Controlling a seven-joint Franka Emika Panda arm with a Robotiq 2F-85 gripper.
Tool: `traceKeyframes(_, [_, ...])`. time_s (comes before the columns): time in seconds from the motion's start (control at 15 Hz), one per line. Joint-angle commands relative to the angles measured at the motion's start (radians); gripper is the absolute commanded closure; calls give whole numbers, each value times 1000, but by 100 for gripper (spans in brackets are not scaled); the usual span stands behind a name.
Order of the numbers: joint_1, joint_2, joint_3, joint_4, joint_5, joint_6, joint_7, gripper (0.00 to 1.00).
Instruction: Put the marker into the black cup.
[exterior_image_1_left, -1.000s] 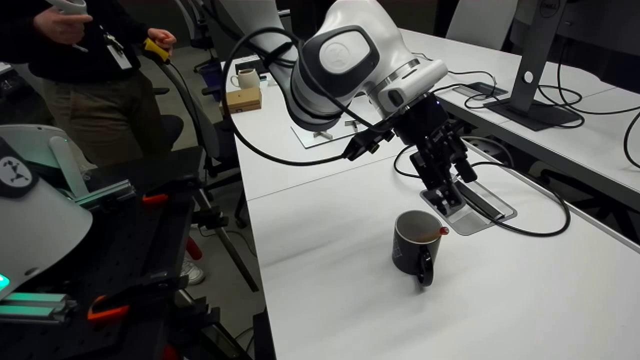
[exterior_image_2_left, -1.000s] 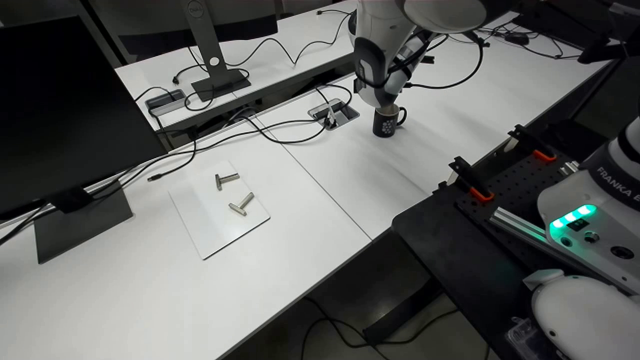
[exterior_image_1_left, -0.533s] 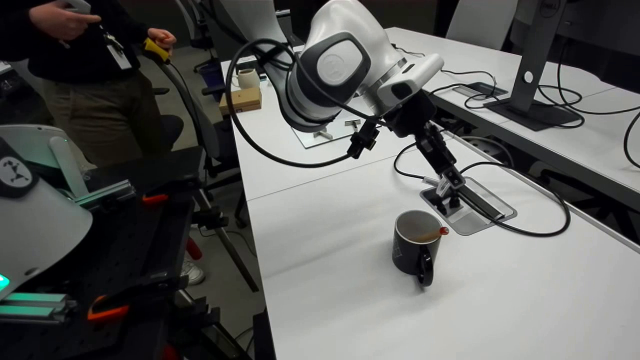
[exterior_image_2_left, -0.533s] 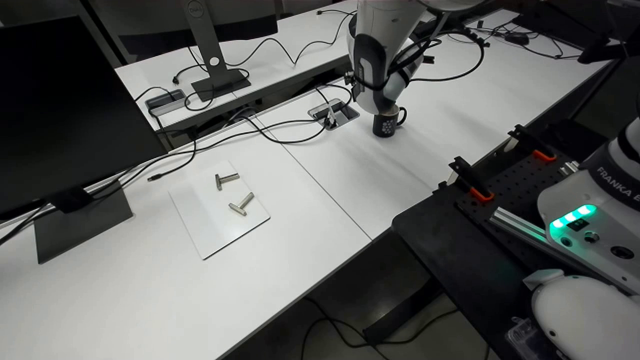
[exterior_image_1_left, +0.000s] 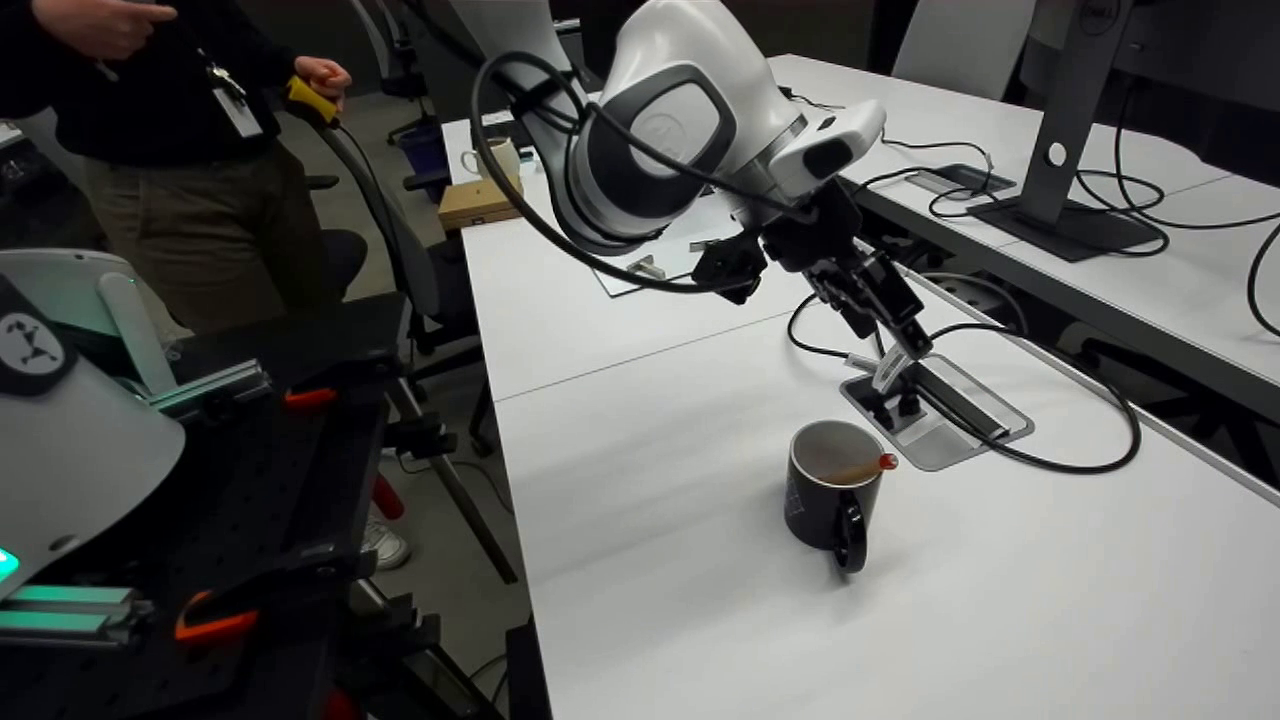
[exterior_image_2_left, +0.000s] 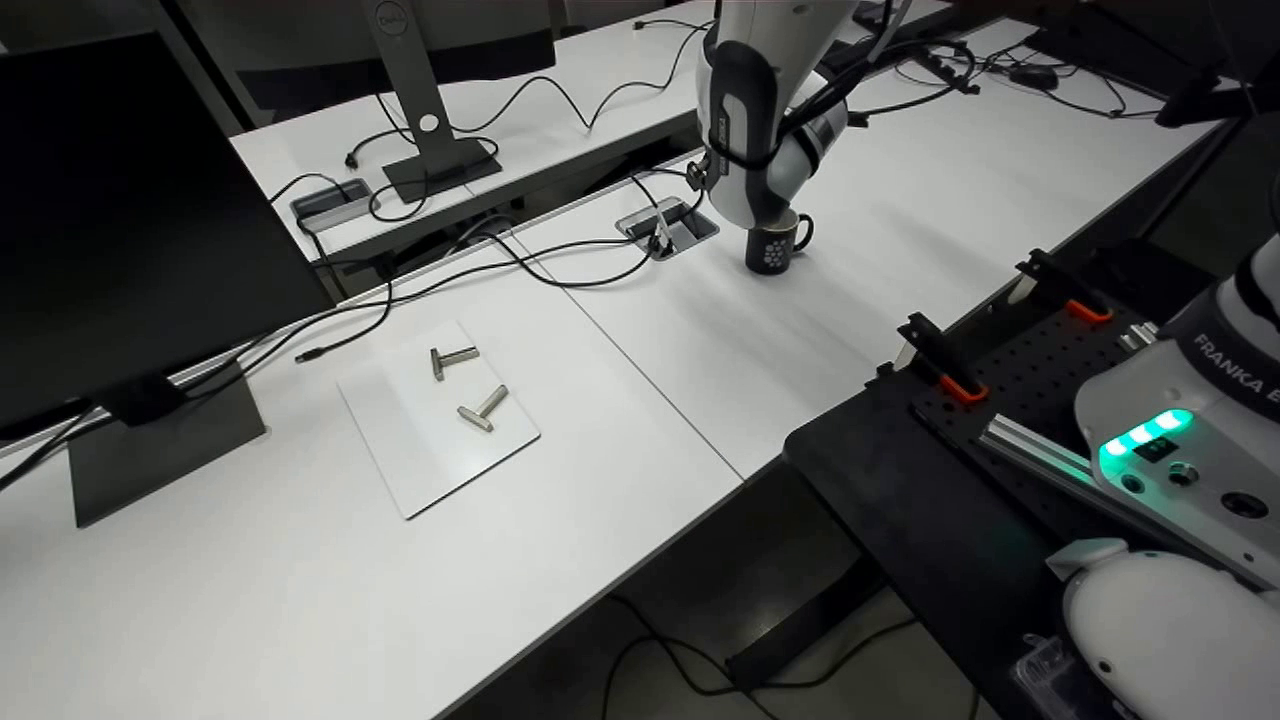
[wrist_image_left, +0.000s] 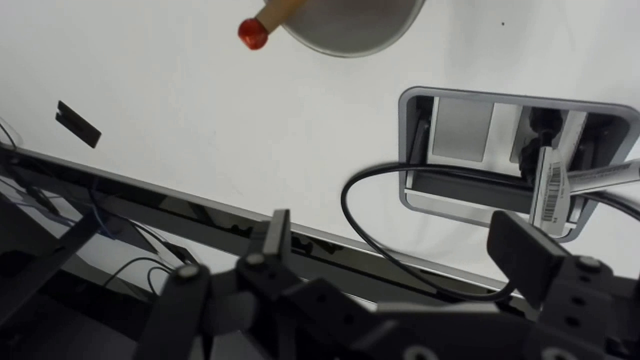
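A thin tan marker (wrist_image_left: 271, 18) with a bright red end sits inside the black cylindrical mug (exterior_image_1_left: 822, 515), which has a grey interior and pale markings on its side; the stick lies aslant, its red end poking out past the rim near the handle (exterior_image_1_left: 852, 535). The mug stands upright on the white tabletop (exterior_image_1_left: 650, 440) in both exterior views. Apart from mug and marker hangs the black two-fingered pincer (wrist_image_left: 395, 245), spread wide, its pads (wrist_image_left: 522, 257) well away from each other. Near the mug, a recessed, grey-framed cable box (wrist_image_left: 500, 96) holds black plugs (wrist_image_left: 546, 120), with a black cable (wrist_image_left: 344, 197) and a white barcode tag (wrist_image_left: 552, 195) lying partly over it. In an exterior view, a cream mug (exterior_image_1_left: 507, 158) stands behind a flat brown cardboard box (exterior_image_1_left: 465, 205); what either contains cannot be made out. In an exterior view, a thin white board (exterior_image_2_left: 420, 450) carries two T-shaped metal pieces (exterior_image_2_left: 484, 413), lying apart
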Motion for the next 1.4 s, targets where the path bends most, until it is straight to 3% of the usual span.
traceKeyframes(0.0, [-22, -64, 24, -60, -54, 83, -168, 0])
traceKeyframes(0.13, [-26, -81, 37, -77, -53, 132, -220, 0])
traceKeyframes(0.27, [-13, -35, 30, -39, 11, 101, -212, 0])
traceKeyframes(0.6, [-12, -53, 33, -53, 10, 110, -233, 0])
traceKeyframes(0.73, [-121, -100, 141, -38, -50, 262, -258, 0])
traceKeyframes(0.8, [-120, -116, 149, 59, -38, 169, -270, 0])
traceKeyframes(1.13, [-324, -188, 359, 237, -95, 162, -314, 0])
traceKeyframes(1.33, [-422, -218, 449, 268, -112, 153, -330, 0])
